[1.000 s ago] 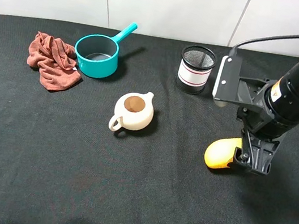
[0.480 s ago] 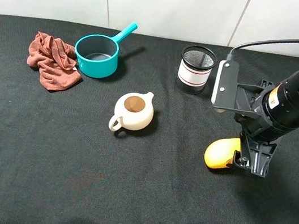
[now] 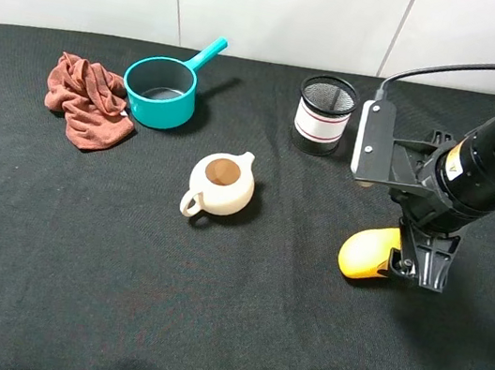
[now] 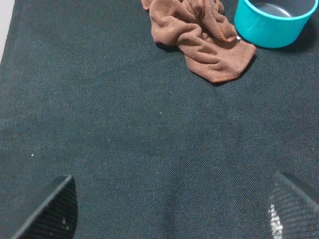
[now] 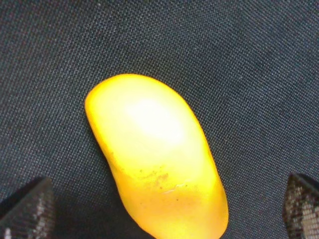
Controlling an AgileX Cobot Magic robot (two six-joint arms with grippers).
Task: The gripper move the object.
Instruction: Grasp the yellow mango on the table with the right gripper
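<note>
— Yellow-orange and smooth, that oblong fruit: where does it lie?

— On the black cloth tabletop. In the high view it is to the right of the cream round teapot, a little nearer the front edge and well apart from it.

— And your pincers?

— My black two-fingered right pincer hangs over the end of the fruit that points away from the teapot. Its jaws are spread wide. My wrist camera shows a fingertip out to each side, with bare cloth between each one and the fruit, so I grip nothing. My left pincer is spread wide too, over bare cloth.

— What stands around the teapot?

— Behind it to the left is a teal saucepan with a long handle. A crumpled rust-brown rag lies just beside the pan, farther left. Behind the teapot to the right is a black mesh cup with a white band.
</note>
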